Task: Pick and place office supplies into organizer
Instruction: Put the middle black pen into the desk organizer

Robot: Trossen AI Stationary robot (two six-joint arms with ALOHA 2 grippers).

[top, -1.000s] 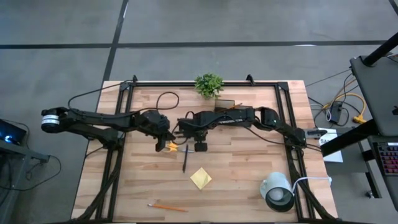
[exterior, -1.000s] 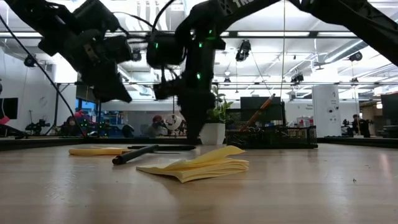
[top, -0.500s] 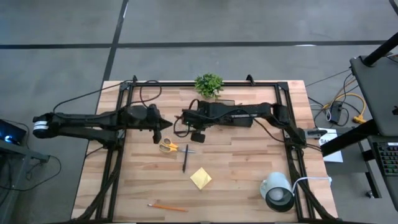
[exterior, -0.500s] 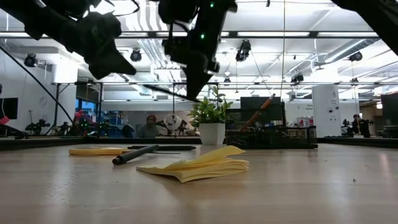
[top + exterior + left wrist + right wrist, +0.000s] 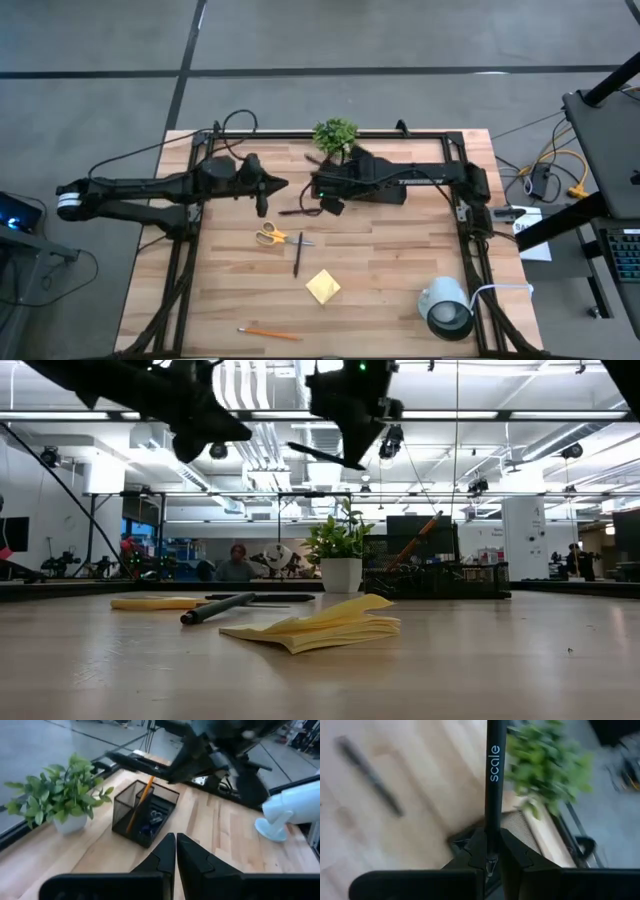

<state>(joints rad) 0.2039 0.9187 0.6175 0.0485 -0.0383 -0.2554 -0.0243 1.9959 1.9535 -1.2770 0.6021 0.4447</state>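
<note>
Right wrist view first: right gripper clamped tight on a black pen printed "scale", barrel running straight out between the fingers, over the mesh organizer and toward the blurred green plant. Seen from the high view, same pen carried level above the table's far half, right gripper just short of the organizer beside the plant. Left gripper pinched shut on nothing, held aloft just left of the table's middle, fingers pressed together and aimed at the organizer, where an orange pencil leans. Left out on the wood: yellow-handled scissors, a second dark pen, the yellow sticky-note pad, another orange pencil near the front edge. White cup-like cylinder at the front right, well apart from everything.
</note>
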